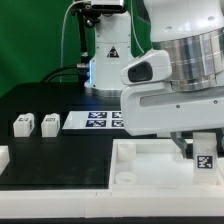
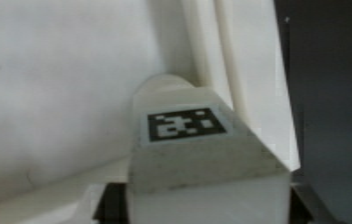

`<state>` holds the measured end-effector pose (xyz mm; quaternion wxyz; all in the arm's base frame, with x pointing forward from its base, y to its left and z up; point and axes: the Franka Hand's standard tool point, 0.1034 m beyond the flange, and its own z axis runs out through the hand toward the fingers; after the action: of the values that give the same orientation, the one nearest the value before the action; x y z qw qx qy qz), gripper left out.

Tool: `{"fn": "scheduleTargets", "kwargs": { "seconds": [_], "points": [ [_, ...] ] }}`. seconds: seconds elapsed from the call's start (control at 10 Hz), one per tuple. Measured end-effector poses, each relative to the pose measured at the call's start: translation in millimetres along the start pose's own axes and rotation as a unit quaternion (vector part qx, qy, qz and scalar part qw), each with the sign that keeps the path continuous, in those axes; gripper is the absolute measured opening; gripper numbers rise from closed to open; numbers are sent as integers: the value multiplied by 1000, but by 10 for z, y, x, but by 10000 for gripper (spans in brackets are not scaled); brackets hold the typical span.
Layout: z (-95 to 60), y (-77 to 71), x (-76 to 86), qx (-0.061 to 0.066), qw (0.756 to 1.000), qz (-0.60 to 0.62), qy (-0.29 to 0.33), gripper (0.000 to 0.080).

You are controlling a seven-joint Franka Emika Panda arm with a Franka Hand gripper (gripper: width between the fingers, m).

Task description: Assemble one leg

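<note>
My gripper [image 1: 200, 148] is shut on a leg [image 1: 204, 160], a small white block with a black-and-white marker on its face. It holds the leg upright at the exterior view's right, just over the big white tray-like part [image 1: 100, 188]. In the wrist view the leg [image 2: 187, 140] fills the space between my dark fingers [image 2: 112, 205] and points down at the tray's inner floor [image 2: 57, 90], close beside its raised wall [image 2: 244, 60]. I cannot tell whether the leg's lower end touches the tray. Two more legs [image 1: 22, 125] [image 1: 49, 123] lie on the black table at the exterior view's left.
The marker board [image 1: 100, 120] lies flat behind the tray, in front of the robot base. Another white part [image 1: 3, 155] shows at the exterior view's left edge. A round socket [image 1: 127, 172] sits in the tray's corner. The black table [image 2: 333, 80] lies beyond the tray's wall.
</note>
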<state>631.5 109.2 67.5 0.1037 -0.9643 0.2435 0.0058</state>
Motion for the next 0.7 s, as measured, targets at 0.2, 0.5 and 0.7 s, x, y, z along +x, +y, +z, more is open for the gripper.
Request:
{"fn": "scheduleTargets", "kwargs": {
  "seconds": [0.2, 0.5, 0.7],
  "points": [
    [0, 1, -33, -8, 980, 199, 1, 300],
    [0, 27, -26, 20, 918, 397, -14, 300],
    [0, 5, -32, 35, 863, 503, -31, 300]
  ]
}}
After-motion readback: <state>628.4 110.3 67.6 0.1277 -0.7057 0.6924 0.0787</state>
